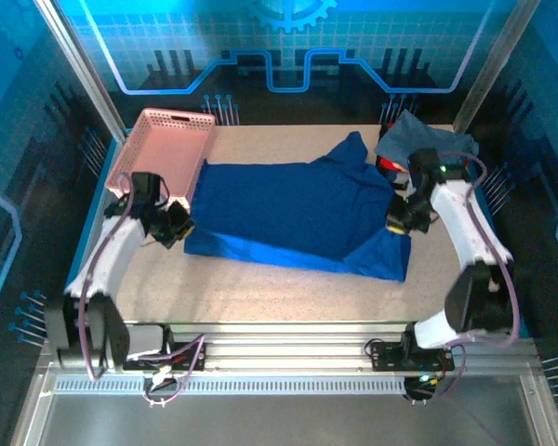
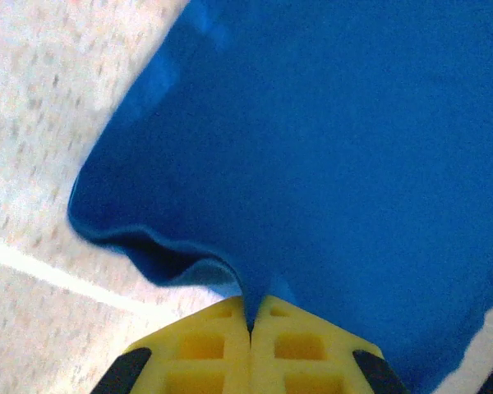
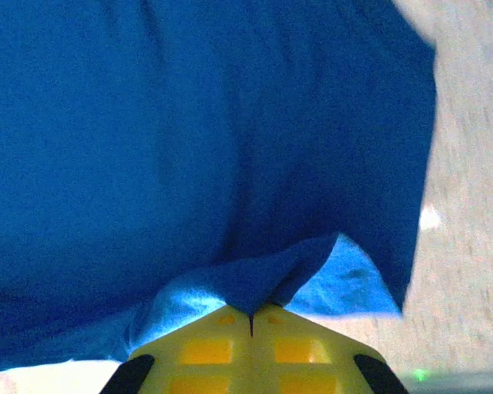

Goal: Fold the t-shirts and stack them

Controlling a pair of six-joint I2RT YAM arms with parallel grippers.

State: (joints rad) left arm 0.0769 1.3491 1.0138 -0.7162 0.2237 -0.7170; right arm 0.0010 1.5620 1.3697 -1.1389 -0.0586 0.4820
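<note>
The royal-blue t-shirt [image 1: 293, 209] lies spread across the middle of the table, plain side up, with one sleeve pointing to the back. My left gripper [image 1: 180, 226] is shut on its left edge; in the left wrist view the cloth [image 2: 312, 148] runs down into the closed yellow fingers [image 2: 205, 345]. My right gripper [image 1: 399, 221] is shut on the right edge, where a fold of cloth [image 3: 271, 275] is pinched between the fingers [image 3: 300, 349]. The slate grey-blue t-shirt [image 1: 417, 136] lies crumpled at the back right corner.
A pink perforated basket [image 1: 167, 149] stands at the back left, close to my left arm. Something red [image 1: 387, 164] shows under the grey shirt's edge. Bare speckled tabletop [image 1: 279, 288] runs along the front.
</note>
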